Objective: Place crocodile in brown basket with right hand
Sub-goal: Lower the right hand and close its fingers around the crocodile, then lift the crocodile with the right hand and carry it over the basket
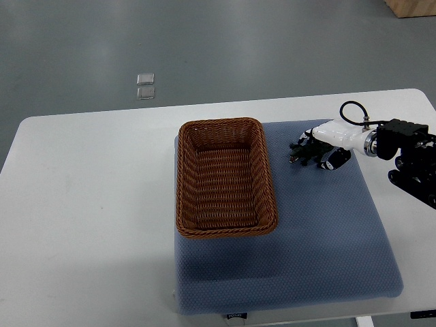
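Fig.: blue mat (306,259) lay nearest, w/ the empty basket (182,184) on its left part. Beyond, the right hand (335,139) sat over the crocodile (300,151), just right of the basket; grip couldn't be told. Best: confirm hold, lift above rim, carry left, release low.

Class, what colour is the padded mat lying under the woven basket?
Blue-grey; the mat shows best in the top view, under the brown basket.

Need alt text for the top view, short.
The robot's right hand is at a dark green toy crocodile on a blue mat, just right of an empty brown wicker basket. The mat lies on a white table.
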